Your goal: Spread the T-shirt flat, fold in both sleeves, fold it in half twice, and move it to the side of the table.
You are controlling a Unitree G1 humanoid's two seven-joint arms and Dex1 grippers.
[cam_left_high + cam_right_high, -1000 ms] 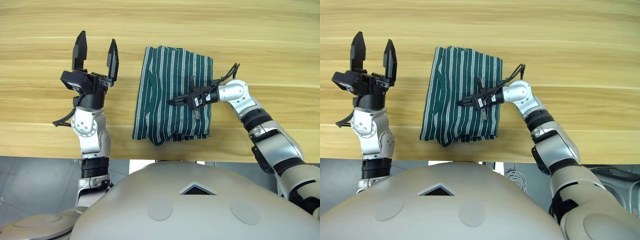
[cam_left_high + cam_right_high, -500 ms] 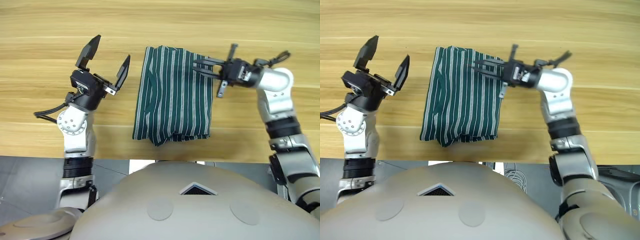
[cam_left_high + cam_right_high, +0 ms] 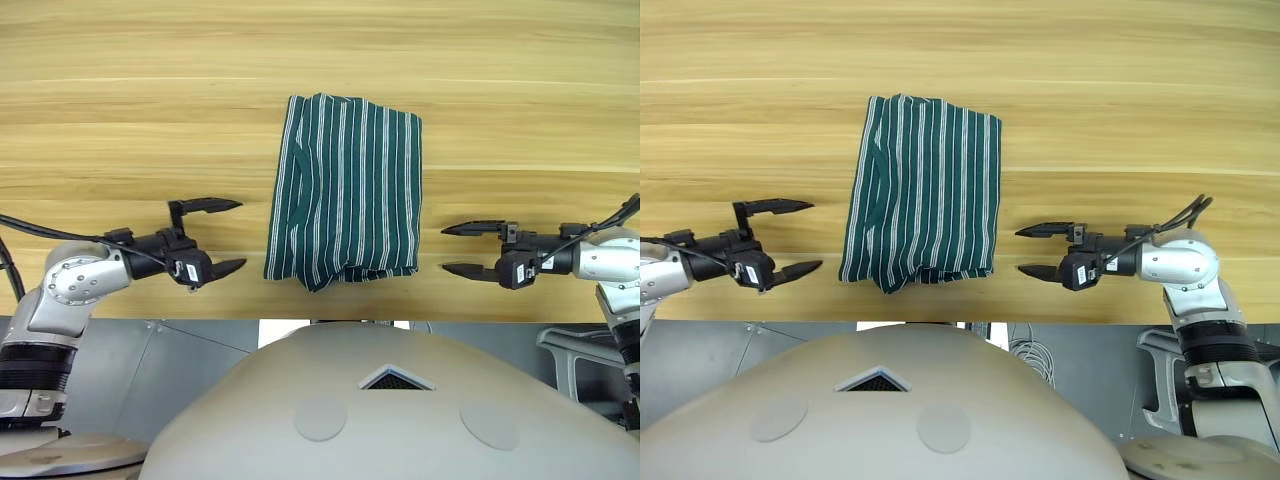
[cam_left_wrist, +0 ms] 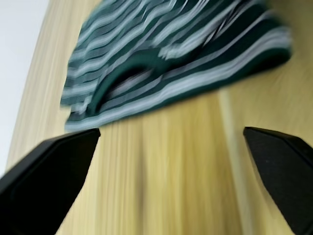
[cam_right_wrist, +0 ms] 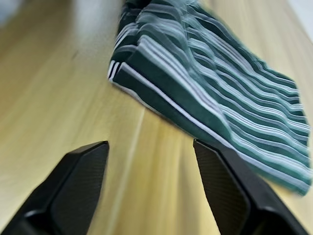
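Flanking folded T-shirt (image 3: pixel 345 190) — left pincer (image 3: pixel 242 234), right pincer (image 3: pixel 443 249), fingers spread

Grey floor (image 3: pixel 135 345) visible past the near edge of the table (image 3: pixel 120 80); faint seam lines cross it. 1 loose bundle of pale cables (image 3: pixel 1026 346) lies on the floor just beyond that edge, right of centre. 1 white patch (image 3: pixel 287 328) near centre; identity not resolvable.

T-shirt (image 3: pixel 345 190) on table (image 3: pixel 300 60), mid-width, near front edge. Left gripper (image 3: pixel 242 234) left of shirt's near end, right gripper (image 3: pixel 443 249) right of it. Both apart from cloth, tips pointing inward toward it.
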